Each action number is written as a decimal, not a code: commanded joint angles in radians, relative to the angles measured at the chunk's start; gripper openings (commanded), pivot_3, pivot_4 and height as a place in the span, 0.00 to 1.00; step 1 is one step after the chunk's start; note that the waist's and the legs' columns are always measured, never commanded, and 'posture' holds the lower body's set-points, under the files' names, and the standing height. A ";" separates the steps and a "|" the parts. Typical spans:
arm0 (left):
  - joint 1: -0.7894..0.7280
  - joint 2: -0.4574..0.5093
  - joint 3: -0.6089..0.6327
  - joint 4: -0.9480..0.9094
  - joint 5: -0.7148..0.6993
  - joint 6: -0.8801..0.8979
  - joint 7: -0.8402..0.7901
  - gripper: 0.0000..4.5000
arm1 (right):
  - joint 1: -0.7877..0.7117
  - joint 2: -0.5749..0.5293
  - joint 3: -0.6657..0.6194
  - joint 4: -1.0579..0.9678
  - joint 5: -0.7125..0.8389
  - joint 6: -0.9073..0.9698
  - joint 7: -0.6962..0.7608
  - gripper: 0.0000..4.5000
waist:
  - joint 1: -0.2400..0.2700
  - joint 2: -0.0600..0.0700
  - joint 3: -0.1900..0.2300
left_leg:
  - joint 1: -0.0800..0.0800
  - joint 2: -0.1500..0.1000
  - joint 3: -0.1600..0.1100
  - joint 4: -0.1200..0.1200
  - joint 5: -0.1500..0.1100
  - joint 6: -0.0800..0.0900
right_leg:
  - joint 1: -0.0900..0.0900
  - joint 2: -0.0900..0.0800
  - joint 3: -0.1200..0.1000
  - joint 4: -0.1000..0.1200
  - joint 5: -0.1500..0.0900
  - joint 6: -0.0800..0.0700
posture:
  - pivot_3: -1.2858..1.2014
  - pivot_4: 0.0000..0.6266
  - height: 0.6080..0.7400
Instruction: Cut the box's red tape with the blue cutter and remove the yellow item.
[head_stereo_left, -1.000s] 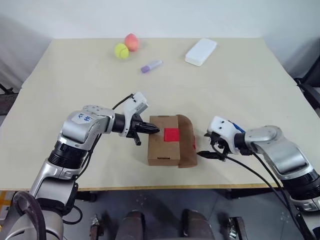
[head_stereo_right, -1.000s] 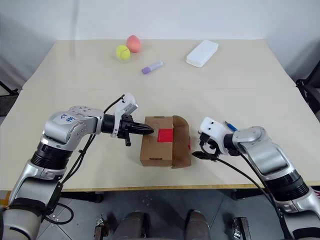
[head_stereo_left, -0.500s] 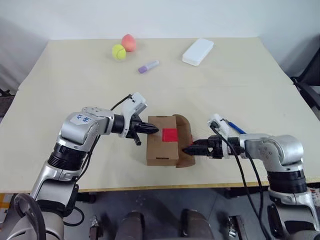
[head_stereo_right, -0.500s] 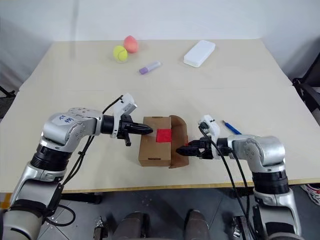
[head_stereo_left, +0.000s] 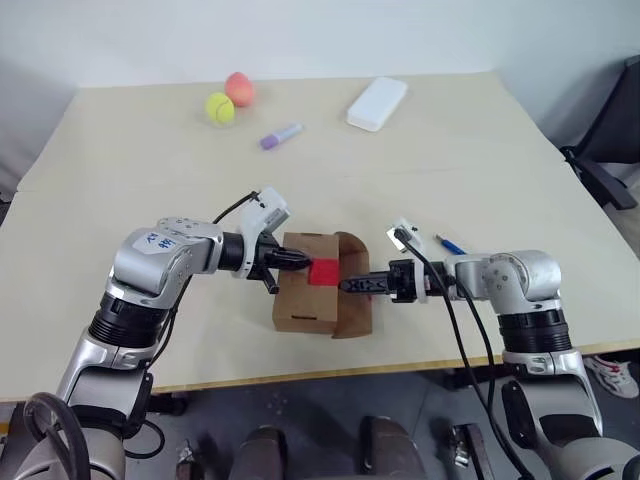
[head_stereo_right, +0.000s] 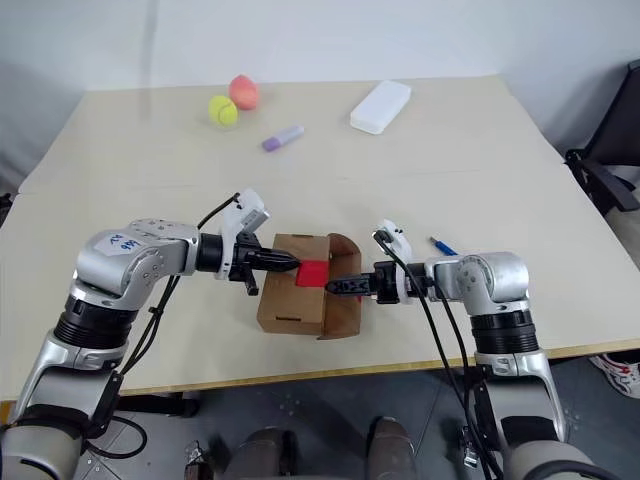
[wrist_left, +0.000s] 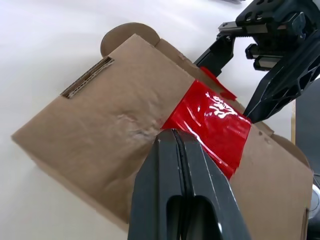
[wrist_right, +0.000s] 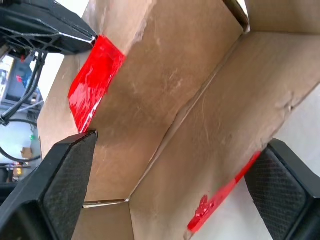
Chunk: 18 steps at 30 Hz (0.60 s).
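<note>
A pale beige counter (head_stereo_left: 520, 180) carries a few loose things, most lying well beyond the pincers toward its far edge. A yellow-green tennis ball (head_stereo_left: 219, 107) sits far past the left pincer (head_stereo_left: 297, 262), touching or just beside a pink peach-like fruit (head_stereo_left: 238, 88) that lies a little farther off. A short lilac marker (head_stereo_left: 281, 135) lies nearer, still well apart from the left pincer. A flat white case (head_stereo_left: 376, 103) rests far beyond the right pincer (head_stereo_left: 348, 286), set at a slant. A dark chair (head_stereo_left: 610, 140) stands off the counter's side, out past the right pincer.
</note>
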<state>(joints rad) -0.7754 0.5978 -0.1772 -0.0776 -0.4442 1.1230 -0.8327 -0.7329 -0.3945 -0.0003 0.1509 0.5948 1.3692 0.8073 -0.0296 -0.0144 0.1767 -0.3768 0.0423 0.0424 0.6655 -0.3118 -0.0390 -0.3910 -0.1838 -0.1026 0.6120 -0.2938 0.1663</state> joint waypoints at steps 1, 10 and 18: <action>0.013 -0.004 -0.020 -0.015 -0.002 0.006 0.002 0.00 | -0.005 0.028 0.034 0.036 -0.033 -0.013 -0.061 0.79 | 0.001 0.000 0.000 | 0.000 0.000 0.000 0.000 0.000 0.000 | 0.000 0.000 0.000 0.000 0.000 0.000 | 0.52 0.24 1.00; 0.009 -0.015 -0.014 0.003 0.005 -0.005 0.015 0.00 | 0.004 0.038 -0.013 -0.075 -0.011 0.089 -0.163 0.13 | 0.004 0.000 0.000 | 0.000 0.000 0.001 -0.002 -0.001 -0.001 | -0.001 0.000 0.000 0.000 0.000 0.000 | 0.52 0.24 1.00; -0.005 -0.042 0.000 0.038 0.013 -0.042 0.025 0.00 | -0.043 0.040 -0.119 -0.231 0.071 0.245 -0.350 0.01 | 0.023 0.000 0.000 | -0.002 0.000 0.001 -0.001 -0.001 -0.001 | -0.002 0.000 0.000 -0.001 0.000 0.000 | 0.52 0.24 1.00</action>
<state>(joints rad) -0.7761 0.5527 -0.1769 -0.0558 -0.4452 1.0867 -0.8223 -0.7474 -0.3402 -0.0883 -0.0177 0.6062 1.6064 0.4913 -0.0065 -0.0140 0.1771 -0.3788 0.0427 0.0434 0.6641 -0.3127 -0.0401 -0.3937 -0.1837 -0.1024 0.6105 -0.2938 0.1661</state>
